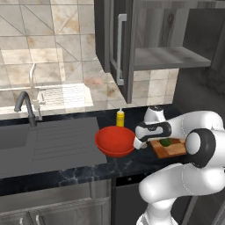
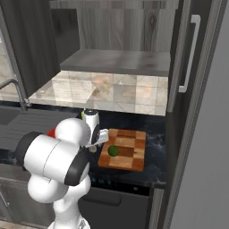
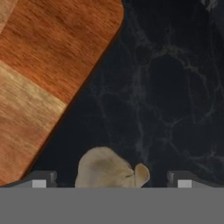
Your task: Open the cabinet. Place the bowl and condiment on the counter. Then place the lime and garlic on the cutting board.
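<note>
Currently, going left to right across the left base view, a grey sink (image 1: 17, 140) and its drainboard are being shown at nine o'clock, set into the black marble desk (image 1: 66, 176). Next, just past the centre, the red bowl (image 1: 115, 141) is resting on the desk, with the yellow condiment (image 1: 120, 117) standing upright just behind it at twelve o'clock of the bowl. To the bowl's three o'clock, the jaws (image 1: 141, 143) are being held low over the desk, between the bowl and the cutting board (image 1: 169, 149). The lime (image 1: 165, 142) is lying on the board. Above, at twelve to one o'clock, the cabinet (image 1: 127, 48) is standing open, its shelf bare.

From the right base view, the board is being seen at the centre, with the lime toward its left half.

Through the hand view, the board's corner is being shown at ten o'clock, and the garlic (image 3: 111, 168) is lying on the dark desk at six o'clock, beside the board and off it. The jaws are spread wide on either side of the garlic, released, with nothing being gripped.
</note>
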